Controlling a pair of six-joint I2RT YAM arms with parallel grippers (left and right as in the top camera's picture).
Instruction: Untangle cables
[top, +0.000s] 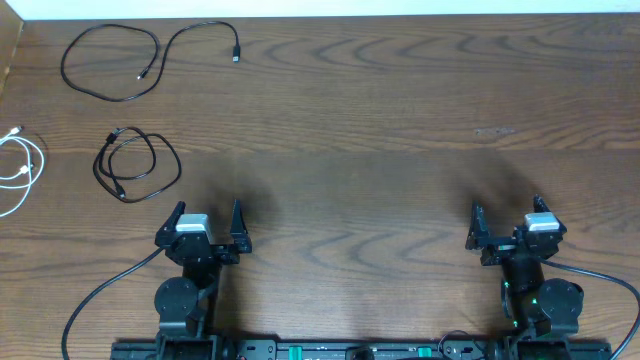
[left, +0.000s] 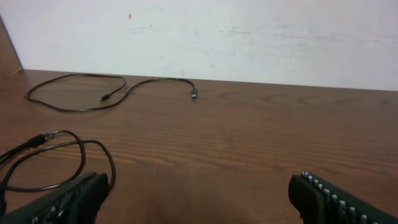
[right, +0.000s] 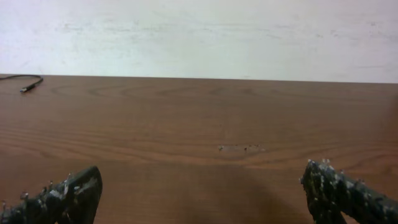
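Three cables lie apart on the left of the wooden table. A long black cable makes a loose loop at the far left, its plug end pointing toward the near edge. A second black cable is coiled in a small double loop just ahead of my left gripper; it also shows as a black loop in the left wrist view. A white cable curls at the left edge. My left gripper stands open, with nothing between its fingers. My right gripper is open over bare wood on the right, far from all cables.
Thick black wires curve outward from the gripper wrists. A pale wall rises behind the far edge. A small scuff marks the wood ahead of the right gripper.
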